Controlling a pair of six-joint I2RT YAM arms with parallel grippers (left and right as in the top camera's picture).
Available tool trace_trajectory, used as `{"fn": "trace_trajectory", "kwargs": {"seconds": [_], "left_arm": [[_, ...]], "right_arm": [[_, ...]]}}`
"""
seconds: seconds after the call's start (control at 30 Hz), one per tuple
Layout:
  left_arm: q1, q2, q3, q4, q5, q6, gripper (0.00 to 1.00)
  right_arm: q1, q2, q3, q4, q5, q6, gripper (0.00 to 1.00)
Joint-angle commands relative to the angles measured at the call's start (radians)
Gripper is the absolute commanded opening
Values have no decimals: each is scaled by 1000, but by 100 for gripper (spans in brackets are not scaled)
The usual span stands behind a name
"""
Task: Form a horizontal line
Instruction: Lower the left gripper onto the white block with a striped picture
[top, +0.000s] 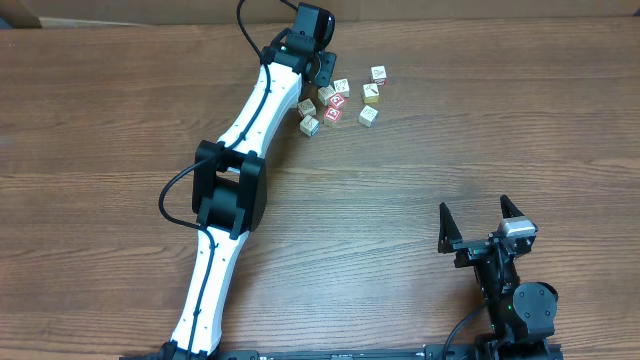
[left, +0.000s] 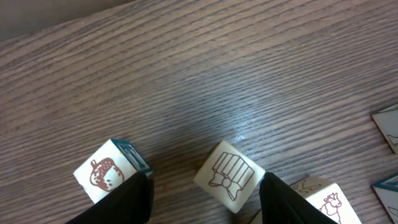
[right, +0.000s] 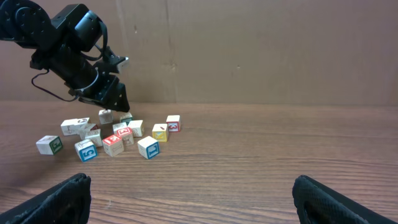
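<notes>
A: Any horizontal line yet?

B: None I can read. The cubes near the striped cube lie scattered.

A: Jaws?

B: Left gripper is about half open, 1 finger each side of the striped cube, which sits skewed to them. Pinched or not, I cannot tell. The acorn cube is just beside it. Right gripper is spread wide, empty, well apart.

A: Room?

B: Bare wood table beyond it.

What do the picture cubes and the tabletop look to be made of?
Cubes: probably wood. Matte pale faces with printed line drawings, some coloured sides, crisp square edges.
Table: wood or wood-look laminate. Streaky brown grain with a slight sheen; cannot tell which.
</notes>
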Motion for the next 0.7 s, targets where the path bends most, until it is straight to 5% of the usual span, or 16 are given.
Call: {"fn": "trace_trajectory", "kwargs": {"seconds": [0.0,0.67], "left_arm": [[-1,10,-2,12,39,46,53],[3,44,-2,18,103,160,57]], "right_arm": [[4,-6,-10,6,-1,-5,100],[4,-6,-10,6,-1,-5,100]]}}
